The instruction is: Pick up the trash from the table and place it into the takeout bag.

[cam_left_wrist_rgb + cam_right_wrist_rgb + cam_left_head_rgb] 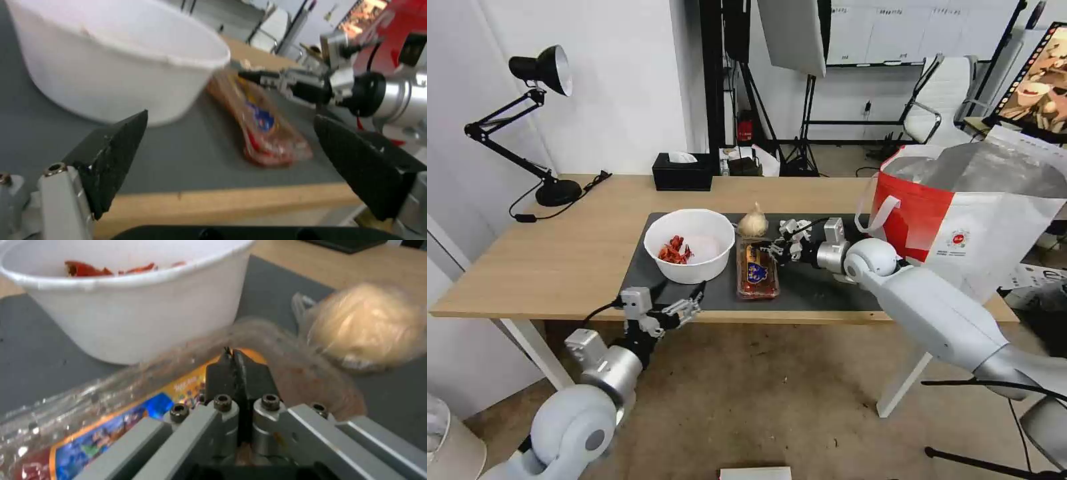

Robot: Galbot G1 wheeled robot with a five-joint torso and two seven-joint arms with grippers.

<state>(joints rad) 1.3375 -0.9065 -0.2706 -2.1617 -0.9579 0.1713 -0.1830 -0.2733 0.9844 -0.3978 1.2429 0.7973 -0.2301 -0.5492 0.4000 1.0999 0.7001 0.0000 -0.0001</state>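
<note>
Your right gripper [233, 365] is pinched tight on the far rim of the clamshell tray [757, 272], mid-mat on the table [560, 267]. The left gripper [231, 160] hangs wide open and empty off the near edge, facing the bowl [690, 245]. You're mid-grasp, I judge; next, bring the left gripper in to the tray.

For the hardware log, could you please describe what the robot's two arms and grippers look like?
Both arms have smooth white shells with rounded joints and brushed silver wrist cylinders, each trailed by a thin black cable. The left gripper has pale grey metal linkages and black, textured, wedge-shaped fingers. The right gripper has the same grey links with dark screws and black fingers.
</note>
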